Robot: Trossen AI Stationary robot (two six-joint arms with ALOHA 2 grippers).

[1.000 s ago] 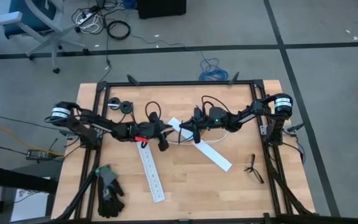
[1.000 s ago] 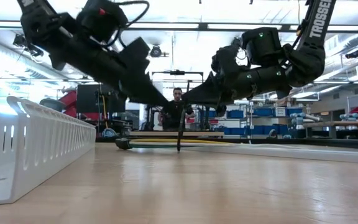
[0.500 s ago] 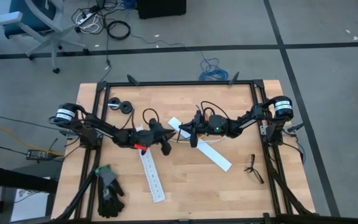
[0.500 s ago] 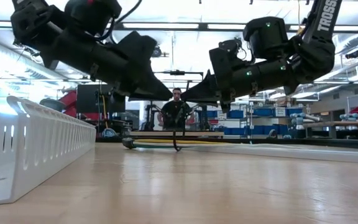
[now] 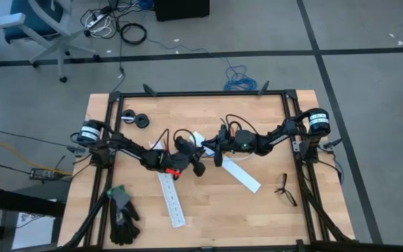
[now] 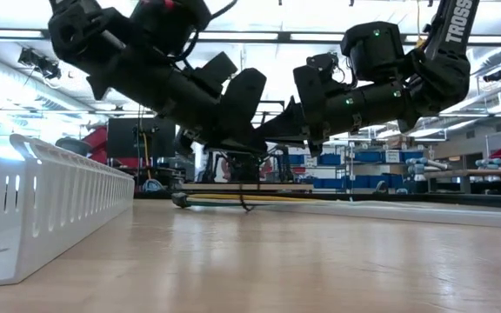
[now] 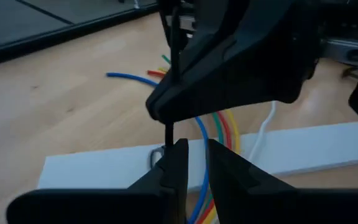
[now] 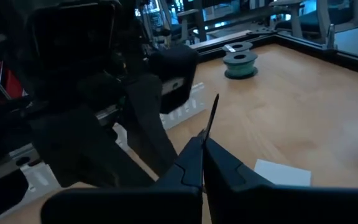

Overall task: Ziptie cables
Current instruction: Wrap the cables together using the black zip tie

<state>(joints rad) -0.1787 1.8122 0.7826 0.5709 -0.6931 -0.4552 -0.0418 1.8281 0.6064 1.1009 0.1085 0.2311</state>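
The right gripper (image 5: 206, 145) pinches the thin black ziptie (image 8: 211, 116) tight, holding it up above the middle of the table (image 5: 271, 210). The left gripper (image 5: 199, 155) is right beside it with its fingers (image 7: 178, 163) a little apart and the ziptie outside them, not squeezing it. Under them the cables (image 7: 211, 127), thin blue, red, green and yellow wires, lie across a white strip (image 5: 243, 176); bare wood stretches toward the near edge.
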